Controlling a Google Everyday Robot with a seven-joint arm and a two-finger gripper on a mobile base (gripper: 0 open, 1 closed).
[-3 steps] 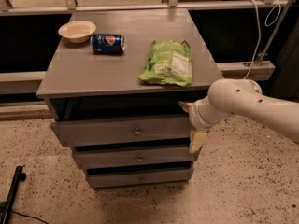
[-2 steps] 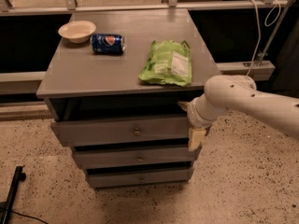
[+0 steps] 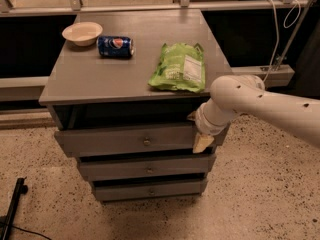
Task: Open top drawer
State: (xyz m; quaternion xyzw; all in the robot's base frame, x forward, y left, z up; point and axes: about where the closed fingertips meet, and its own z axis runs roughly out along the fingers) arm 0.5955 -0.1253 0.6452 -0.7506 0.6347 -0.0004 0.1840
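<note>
The grey cabinet has three drawers. The top drawer [image 3: 125, 140] has the tallest front and a small round centre knob [image 3: 146, 142]; it stands slightly out, with a dark gap above it. My gripper [image 3: 197, 130] is at the right end of that drawer front, well right of the knob. Its two cream fingertips are apart, one [image 3: 192, 116] at the gap above the panel and one [image 3: 202, 143] in front of the panel's lower edge. It holds nothing that I can see. The white arm [image 3: 260, 104] reaches in from the right.
On the cabinet top [image 3: 100, 74] lie a green chip bag [image 3: 179, 67], a blue soda can [image 3: 115, 46] on its side and a cream bowl [image 3: 82, 33]. Two shorter drawers [image 3: 147, 168] sit below. A black stand [image 3: 12, 209] lies on the floor at the lower left.
The arm and gripper have shifted a little left, closer to the right end of the top drawer front. The drawer and the things on top have not moved.
</note>
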